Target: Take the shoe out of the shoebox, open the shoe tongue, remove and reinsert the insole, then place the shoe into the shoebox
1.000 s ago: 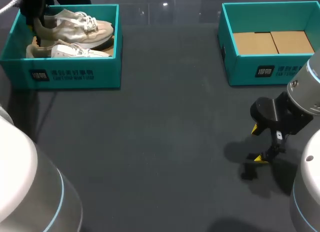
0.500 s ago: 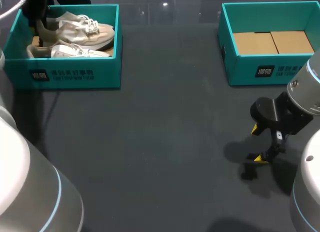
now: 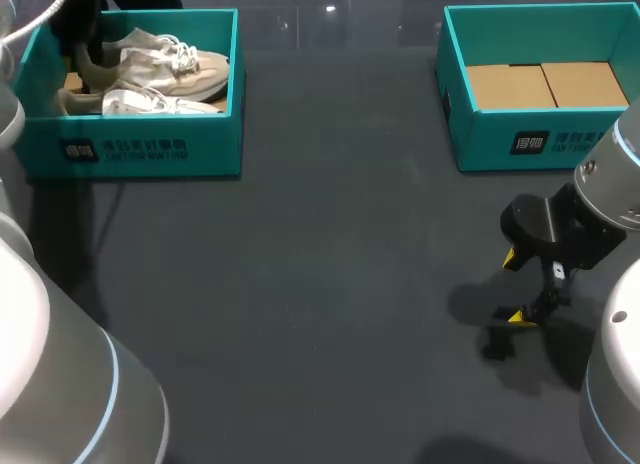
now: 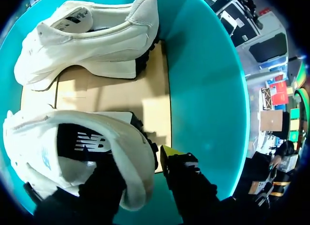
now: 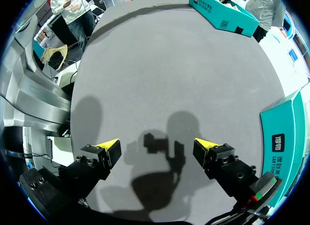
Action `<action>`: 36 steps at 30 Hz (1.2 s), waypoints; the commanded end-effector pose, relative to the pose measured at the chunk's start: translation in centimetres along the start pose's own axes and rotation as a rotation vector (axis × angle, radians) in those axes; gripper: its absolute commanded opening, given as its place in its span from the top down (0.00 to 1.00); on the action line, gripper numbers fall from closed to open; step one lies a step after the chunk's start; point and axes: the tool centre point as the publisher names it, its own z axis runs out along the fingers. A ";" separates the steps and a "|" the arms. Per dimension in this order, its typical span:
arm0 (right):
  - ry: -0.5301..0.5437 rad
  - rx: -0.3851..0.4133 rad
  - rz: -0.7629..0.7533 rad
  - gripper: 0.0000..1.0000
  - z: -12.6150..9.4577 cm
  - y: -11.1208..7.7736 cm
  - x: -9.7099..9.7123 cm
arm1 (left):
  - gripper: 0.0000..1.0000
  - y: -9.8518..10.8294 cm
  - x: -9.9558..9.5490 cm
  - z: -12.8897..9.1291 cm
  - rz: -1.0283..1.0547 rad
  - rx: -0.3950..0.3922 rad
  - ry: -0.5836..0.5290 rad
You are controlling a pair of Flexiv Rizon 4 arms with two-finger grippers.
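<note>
Release stage: at the frame's upper left, the left tool [image 4: 136,168] is letting go of the heel of a cream-white lace-up shoe [image 4: 63,152], one finger inside it, in the open teal cardboard shoebox [image 3: 140,149]. The right tool [image 5: 162,148] hangs with fingers spread over the dark grey table [image 3: 320,284], lower right. The next move likely calls for a straight rise clear of the box wall.

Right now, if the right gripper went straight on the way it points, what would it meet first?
The bare table, where its own shadow falls. The right gripper is open, and nothing seems to lie between it and the surface.
</note>
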 end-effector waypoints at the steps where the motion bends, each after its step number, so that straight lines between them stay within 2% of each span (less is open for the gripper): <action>1: -0.002 0.000 0.000 0.00 0.0 0.0 0.1 | 0.60 0.8 0.1 0.1 -0.002 0.017 -0.002; 5: -0.002 0.000 0.000 0.00 0.0 0.0 0.1 | 0.60 0.8 0.2 -0.1 -0.006 0.017 -0.014; 11: -0.002 0.000 0.000 0.00 0.0 0.0 0.1 | 0.51 0.6 0.5 -1.2 -0.012 0.003 -0.047; 12: -0.002 0.000 0.000 0.00 0.0 0.0 0.1 | 0.45 0.5 0.6 -1.4 -0.011 0.000 -0.054; 15: -0.002 0.000 0.000 0.00 0.0 0.0 0.1 | 0.11 0.3 0.7 -2.2 -0.010 -0.015 -0.072; 16: -0.002 0.000 0.000 0.00 0.0 0.0 0.1 | 0.03 0.3 0.8 -2.3 -0.010 -0.018 -0.075; 17: -0.002 0.000 0.000 0.00 0.0 0.0 0.1 | 0.00 0.3 0.8 -2.5 -0.011 -0.024 -0.080; 21: -0.002 0.000 0.000 0.00 0.0 0.0 0.1 | 0.00 0.0 0.9 -3.5 -0.027 -0.046 -0.109; 24: -0.002 0.000 0.000 0.00 0.0 0.0 0.1 | 0.00 -0.7 1.0 -5.2 -0.027 -0.069 -0.154; 29: -0.002 0.000 0.000 0.00 0.0 0.0 0.1 | 0.00 -2.4 1.2 -7.9 -0.014 -0.098 -0.214; 36: -0.002 0.000 0.000 0.00 0.0 0.0 0.1 | 0.00 -5.5 1.4 -10.3 0.000 -0.118 -0.230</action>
